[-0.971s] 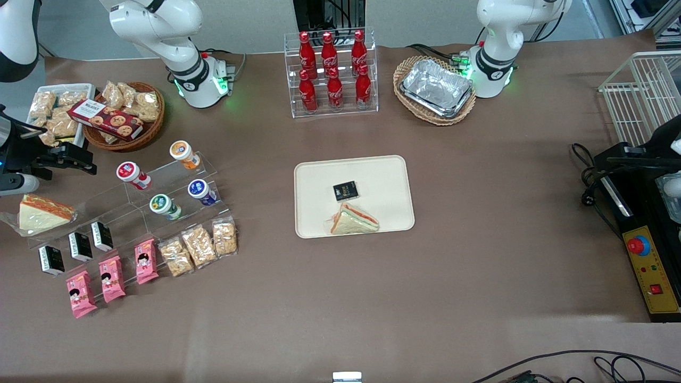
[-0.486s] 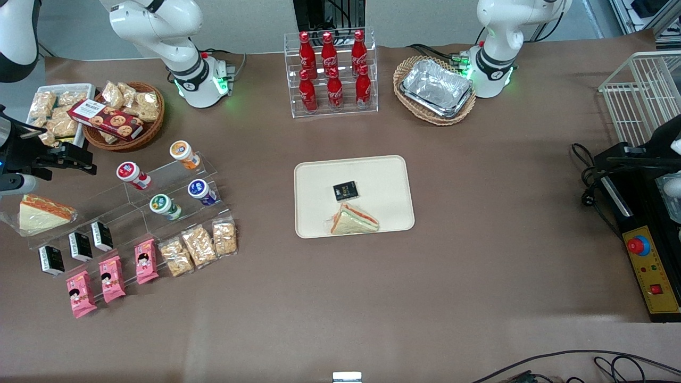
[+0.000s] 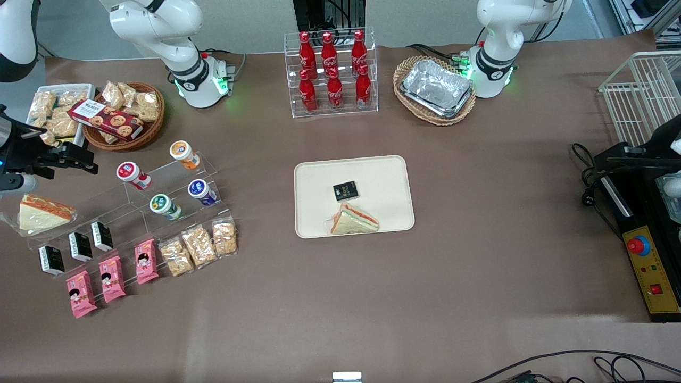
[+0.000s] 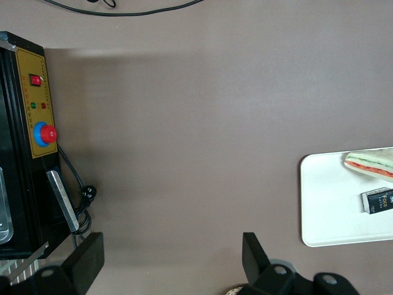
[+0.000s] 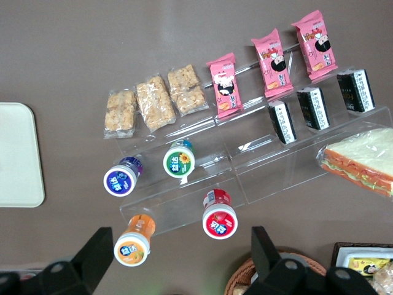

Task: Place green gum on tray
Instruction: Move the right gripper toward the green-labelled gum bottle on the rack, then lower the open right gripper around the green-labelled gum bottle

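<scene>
Barely any motion since a second ago: the end effector point(image 3: 80, 159) has only crept, with its fingers spread wide and nothing between them.
The small white bottle of green gum with its green-rimmed lid point(image 3: 161, 204) lies on the clear acrylic stepped shelf point(image 3: 106, 202), nearer the front camera than the end effector. The flat cream rectangular tray point(image 3: 383, 175) sits mid-frame, well apart. The blue-lidded bottle point(image 3: 198, 189) lies just beside the gum and the red-lidded bottle point(image 3: 127, 171) is near, so wide fingers could nudge or seize a neighbour. The gum may also roll. On the tray, the wrapped sandwich point(image 3: 355, 219) and black packet point(image 3: 345, 190) crowd the landing spot.
</scene>
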Tool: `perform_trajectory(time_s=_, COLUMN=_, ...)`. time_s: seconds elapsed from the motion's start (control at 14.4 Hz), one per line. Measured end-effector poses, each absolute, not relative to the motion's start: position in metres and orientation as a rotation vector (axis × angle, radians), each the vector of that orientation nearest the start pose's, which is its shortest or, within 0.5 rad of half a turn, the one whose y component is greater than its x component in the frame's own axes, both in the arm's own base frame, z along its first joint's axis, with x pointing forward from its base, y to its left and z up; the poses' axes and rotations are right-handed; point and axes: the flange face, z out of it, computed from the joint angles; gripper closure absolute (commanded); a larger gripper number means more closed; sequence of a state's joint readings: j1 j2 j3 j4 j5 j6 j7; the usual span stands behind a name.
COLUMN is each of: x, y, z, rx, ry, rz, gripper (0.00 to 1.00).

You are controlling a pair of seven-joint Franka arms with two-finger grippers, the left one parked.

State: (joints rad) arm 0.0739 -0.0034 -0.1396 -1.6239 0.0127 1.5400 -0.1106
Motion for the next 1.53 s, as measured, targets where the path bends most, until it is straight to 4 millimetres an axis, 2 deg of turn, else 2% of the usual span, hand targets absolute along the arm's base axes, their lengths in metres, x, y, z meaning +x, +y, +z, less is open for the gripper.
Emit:
perform_trajectory(time_s=0.62, x=0.536, y=-0.029, z=0.591, rx=-3.104, ry=-0.007, rz=0.082, gripper=0.0)
perform_trajectory(time_s=1.04, x=0.523, y=-0.008, z=0.578, rx=-3.104, ry=0.049, rz=0.08, gripper=0.0)
perform_trajectory(time_s=1.18, x=0.523, y=-0.003, z=0.568, rx=-3.105, ry=0.049, rz=0.082, gripper=0.0)
perform_trajectory(time_s=1.53, x=0.524, y=-0.002, z=0.527, rx=-3.106, ry=0.057, rz=0.103, gripper=0.0)
